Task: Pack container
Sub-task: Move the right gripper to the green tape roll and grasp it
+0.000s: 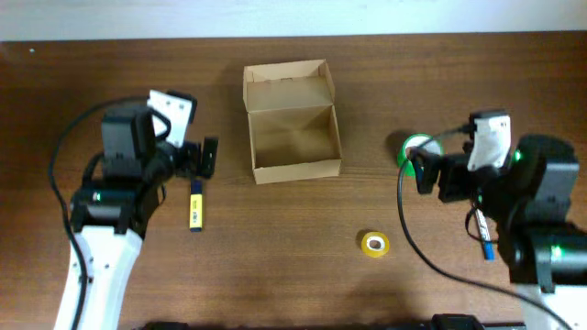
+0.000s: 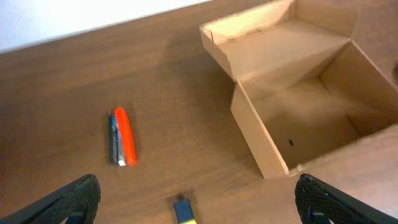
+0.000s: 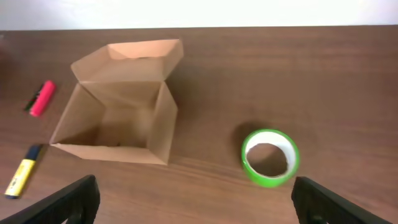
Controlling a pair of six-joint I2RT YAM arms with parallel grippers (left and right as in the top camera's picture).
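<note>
The container, plain cardboard with its lid flap thrown back, stands open between the left gripper and the right gripper, both spread wide and empty. Only the wrist views show the orange marker left of the container. Only overhead shows the yellow tape roll right of it and nearer the robot, and there the right gripper half hides the green tape roll.

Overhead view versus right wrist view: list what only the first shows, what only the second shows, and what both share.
Only the overhead view shows the yellow tape roll. Only the right wrist view shows the red marker, which cannot be seen from above. Both show the cardboard box with its lid open, the green tape roll and the yellow marker.
</note>
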